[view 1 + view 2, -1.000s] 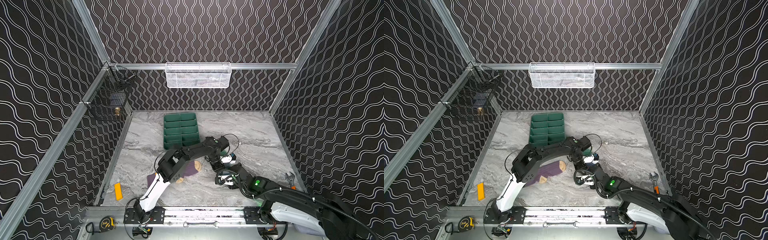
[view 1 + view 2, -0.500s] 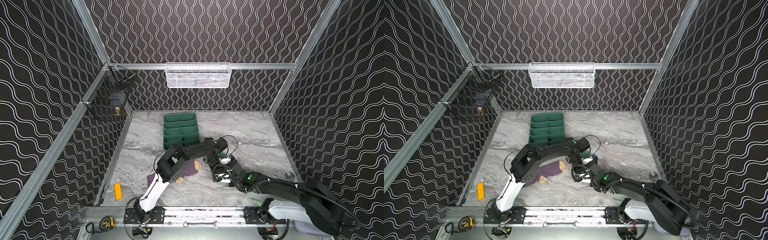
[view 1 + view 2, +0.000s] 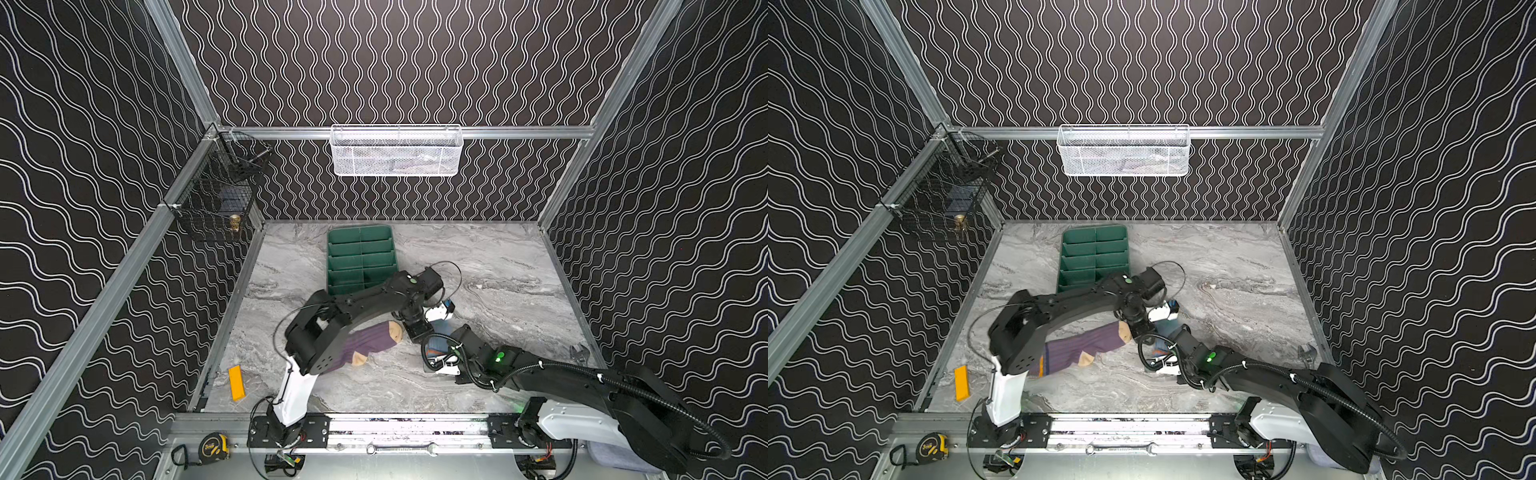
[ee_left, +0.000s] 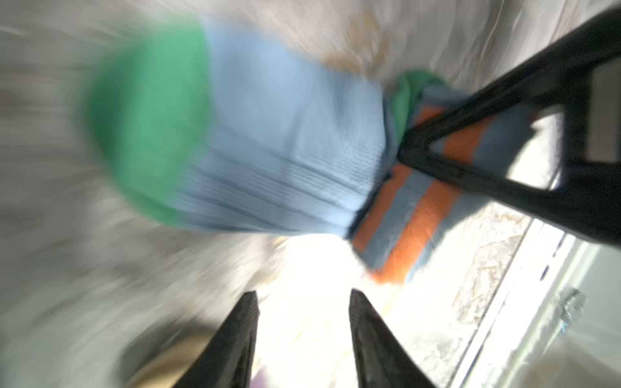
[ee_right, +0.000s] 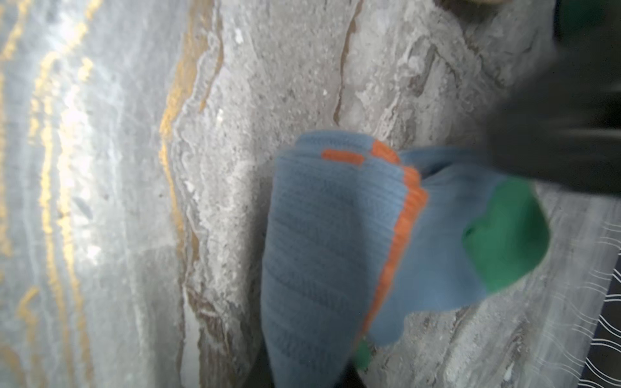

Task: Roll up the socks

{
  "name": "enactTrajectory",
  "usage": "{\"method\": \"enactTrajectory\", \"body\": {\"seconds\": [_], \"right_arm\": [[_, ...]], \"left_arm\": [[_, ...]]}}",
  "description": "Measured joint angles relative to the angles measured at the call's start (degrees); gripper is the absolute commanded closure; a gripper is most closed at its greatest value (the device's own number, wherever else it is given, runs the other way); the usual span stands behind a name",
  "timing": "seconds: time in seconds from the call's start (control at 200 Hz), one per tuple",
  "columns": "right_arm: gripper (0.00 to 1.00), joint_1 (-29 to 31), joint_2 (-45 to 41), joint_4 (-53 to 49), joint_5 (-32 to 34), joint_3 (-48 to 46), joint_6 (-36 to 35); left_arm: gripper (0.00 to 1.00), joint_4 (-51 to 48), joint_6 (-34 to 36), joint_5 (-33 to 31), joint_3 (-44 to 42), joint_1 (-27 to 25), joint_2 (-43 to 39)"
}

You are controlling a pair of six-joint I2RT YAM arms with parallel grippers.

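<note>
Blue ribbed sock (image 5: 336, 252), green toe and heel, orange stripes and cuff: on grey marble-pattern table (image 3: 498, 270), just off centre toward 4 o'clock, partly folded over.
Purple ribbed sock (image 3: 370, 345), tan toe and heel: flat at its 9 o'clock, near but apart.
Right gripper (image 3: 434, 352): appears pinched on striped cuff end, fingertips hidden by cloth.
Left gripper (image 4: 301, 295): jaws moderately apart, empty, beside blue sock.
Assessment: light, limp, stretchy knit, not slippery. Fold likely slumps if released. Recommend hold at cuff, through both layers.
</note>
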Motion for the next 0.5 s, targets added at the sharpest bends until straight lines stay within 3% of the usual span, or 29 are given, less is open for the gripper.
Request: {"method": "enactTrajectory", "body": {"seconds": [0.2, 0.23, 0.315, 0.4, 0.5], "right_arm": [[1.0, -2.5, 3.2, -5.1, -4.4, 3.9, 2.6], [1.0, -3.5, 5.2, -8.4, -6.7, 6.5, 3.1], [1.0, -6.0, 11.7, -12.3, -11.0, 12.7, 5.7], [1.0, -8.0, 17.1, -17.3, -14.3, 17.9, 7.3], [1.0, -10.6, 22.5, -22.9, -18.1, 23.2, 8.7]], "left_arm": [[0.52, 9.5, -1.9, -12.6, -6.8, 2.3, -11.4], [0.52, 14.1, -1.8, -16.0, -10.7, 2.4, -14.3], [0.52, 14.8, -0.9, -20.9, -18.4, 2.5, -26.1], [0.52, 20.0, 3.1, -19.6, -22.8, 2.5, -40.4], [0.5, 24.3, 8.4, -13.0, -26.9, 1.7, -49.5]]}}
